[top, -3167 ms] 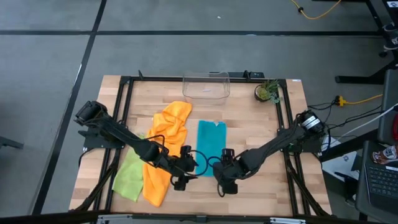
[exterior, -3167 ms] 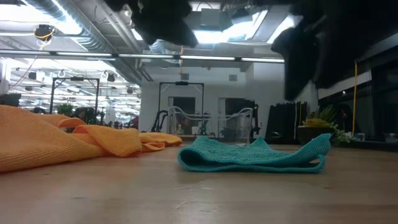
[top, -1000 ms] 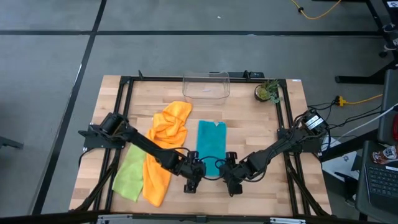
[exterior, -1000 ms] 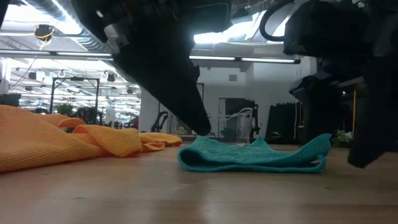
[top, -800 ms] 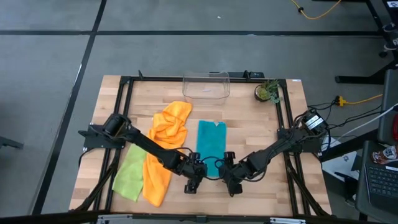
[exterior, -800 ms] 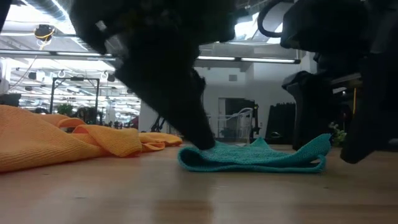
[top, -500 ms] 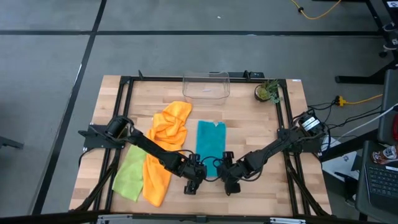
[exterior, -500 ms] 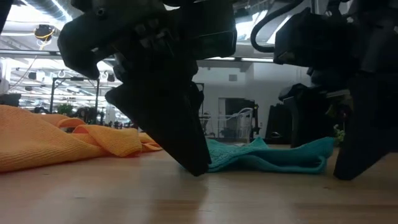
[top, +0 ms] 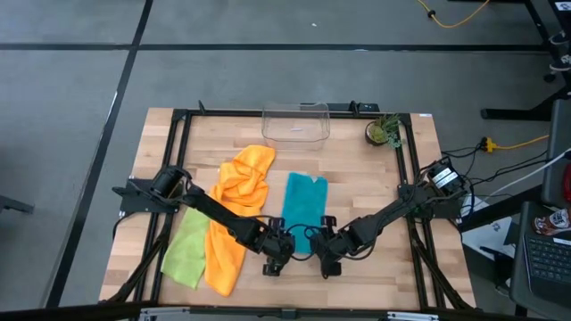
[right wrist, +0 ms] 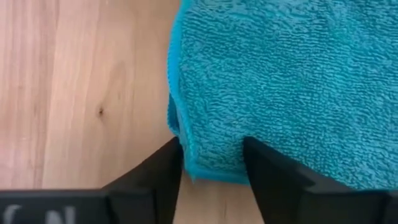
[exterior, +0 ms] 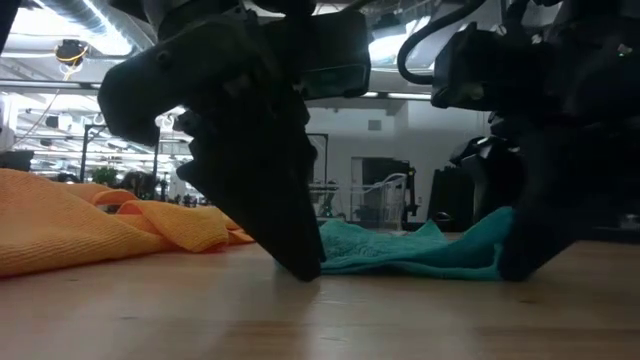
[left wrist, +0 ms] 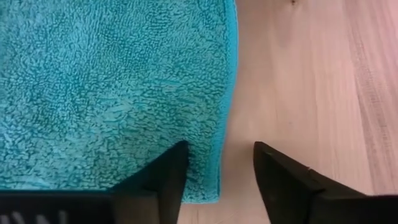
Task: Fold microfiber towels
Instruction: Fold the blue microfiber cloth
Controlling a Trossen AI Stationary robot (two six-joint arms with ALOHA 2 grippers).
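The flat teal-blue microfiber towel (top: 303, 210) lies mid-desk, long axis running away from the robot, its near corners bracketed by the left claw (left wrist: 217, 163) and right claw (right wrist: 211, 158) (both parted, fingers straddling the hem).

The high view looks straight down on the whole table (top: 357, 196), taking in both arms and floor around it, while the low view sits at table-top height near the front edge, facing level across the wood into the room beyond. Each wrist view looks steeply down from very close over its own fingers, and all four views share the teal towel (top: 303, 207) (exterior: 420, 250) (left wrist: 106, 87) (right wrist: 280, 81) at its near end.
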